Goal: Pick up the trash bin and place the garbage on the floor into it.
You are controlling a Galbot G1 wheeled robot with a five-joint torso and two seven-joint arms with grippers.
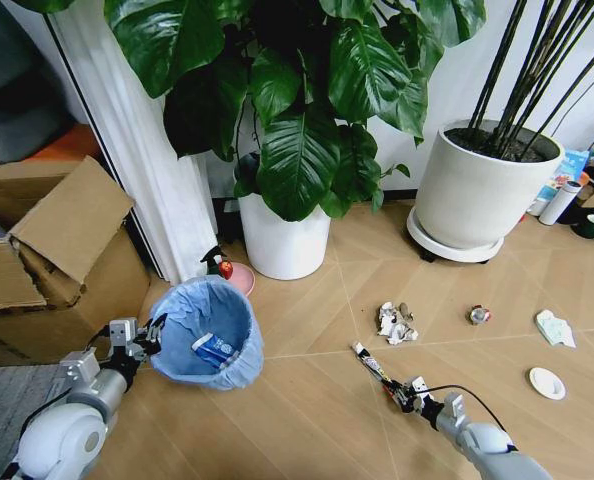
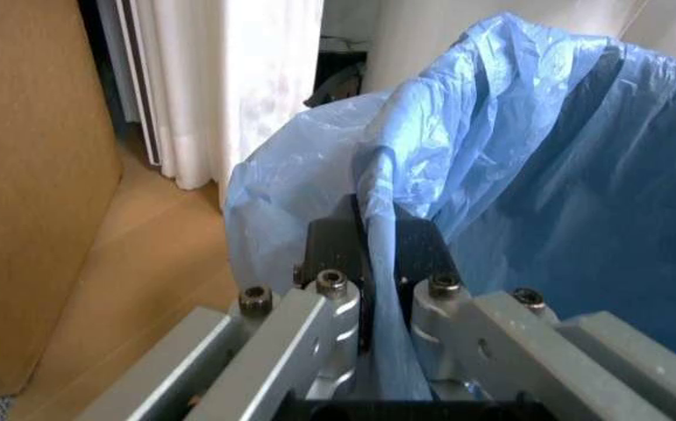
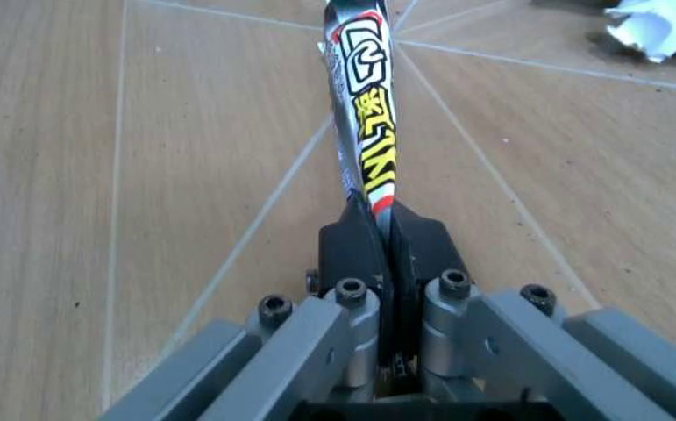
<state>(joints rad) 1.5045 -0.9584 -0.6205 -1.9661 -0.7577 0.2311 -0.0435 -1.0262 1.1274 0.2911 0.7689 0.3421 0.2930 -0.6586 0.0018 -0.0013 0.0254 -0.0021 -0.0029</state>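
Bag hides left hand (image 2: 379, 263) fingertips, apparently pinching bin (image 1: 209, 335) rim.

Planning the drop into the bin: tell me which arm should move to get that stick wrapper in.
Right. The right pincer is shut on the stick wrapper, low over the floor. The left pincer is shut on the trash bin rim, so it probably just holds the bin steady.

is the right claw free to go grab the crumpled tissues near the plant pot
Probably not yet: the right claw is shut on the stick wrapper. The floor up to the crumpled tissues looks unobstructed.
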